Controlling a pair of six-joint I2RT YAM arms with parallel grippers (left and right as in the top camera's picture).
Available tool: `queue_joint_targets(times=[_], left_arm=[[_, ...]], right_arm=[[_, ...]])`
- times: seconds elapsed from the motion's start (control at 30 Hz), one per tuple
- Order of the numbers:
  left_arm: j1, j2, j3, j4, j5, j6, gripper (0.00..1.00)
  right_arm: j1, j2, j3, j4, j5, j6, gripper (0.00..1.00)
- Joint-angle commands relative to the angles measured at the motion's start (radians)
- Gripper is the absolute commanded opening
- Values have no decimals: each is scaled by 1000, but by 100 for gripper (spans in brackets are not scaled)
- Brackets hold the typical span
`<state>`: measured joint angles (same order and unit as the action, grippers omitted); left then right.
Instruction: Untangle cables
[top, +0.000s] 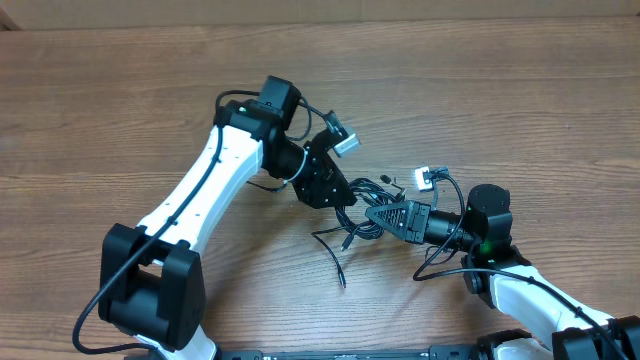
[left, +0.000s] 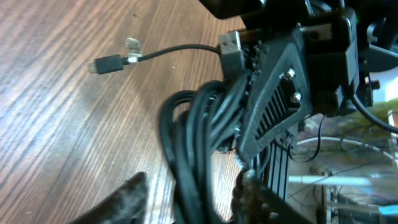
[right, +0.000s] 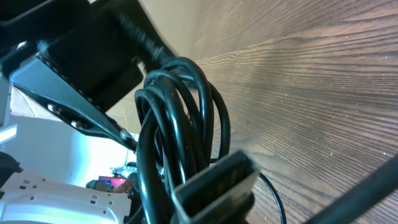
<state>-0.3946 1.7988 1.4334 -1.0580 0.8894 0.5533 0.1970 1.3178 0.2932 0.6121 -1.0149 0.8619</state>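
Separation of the cables (top: 347, 234) is judged to be the step in hand, and an early one. They are seen as one small knot of loops near the middle of the bench (top: 520, 90), somewhat toward the robot's edge, with loose ends trailing toward that edge.

The knot is held by the right pincer (top: 375, 214), whose jaws are closed on several strands. In the left wrist view the cables (left: 186, 143) are seen pressed against its ribbed pad.

The left pincer (top: 338, 195) is set just beside the knot on the far side, its jaws parted. The bundle runs between them, and bare wood is seen between one fingertip (left: 127, 199) and the cords, so nothing is taken to be gripped there. One plug (left: 107, 63) sticks out in the air on a short cable from the knot.

For the next move, the whole bundle would have to be pinched by the left pincer and let go by the right. A loop would then have to be drawn off by the right pincer so that the coil is opened rather than tightened. Which strand belongs to which cable cannot be told.
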Motion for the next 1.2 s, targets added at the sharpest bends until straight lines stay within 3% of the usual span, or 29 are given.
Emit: queue_joint_targets(times=[0.0,0.07,0.1,0.2,0.27,0.3,0.53,0.7,0.8,0.97,1.07,1.13,1.17], left_arm=[[-31,-26,-7,-13,-11,51,40],[-43,-26,-21,-10,-31,65,21],[-47,-26,-27,-5,-55,64,4],[-48,-26,-45,40,-167,-19,4],[-34,-26,-48,103,-256,-192,4],[-23,-26,-48,146,-297,-300,4],[23,-26,-48,312,-381,-867,4],[13,-26,-48,303,-459,-1239,4],[8,-26,-48,266,-479,-1435,4],[8,-26,-48,194,-478,-1656,4],[7,-26,-48,151,-478,-1744,4],[7,-26,-49,133,-479,-1775,4],[7,-26,-49,126,-479,-1786,4]], right_arm=[[-1,1,3,11,22,34,6],[-1,1,3,11,46,53,13],[-1,1,3,11,56,55,20],[-1,1,3,10,87,54,70],[-1,1,3,6,111,54,97],[-1,1,3,-2,126,54,100],[8,1,3,-104,206,51,100],[110,1,3,-98,288,50,100],[221,1,4,-81,409,-24,100],[403,1,4,-83,762,-119,100],[468,1,4,-82,935,-118,85],[489,1,4,-75,966,-99,68],[494,1,4,-68,960,-86,65]])
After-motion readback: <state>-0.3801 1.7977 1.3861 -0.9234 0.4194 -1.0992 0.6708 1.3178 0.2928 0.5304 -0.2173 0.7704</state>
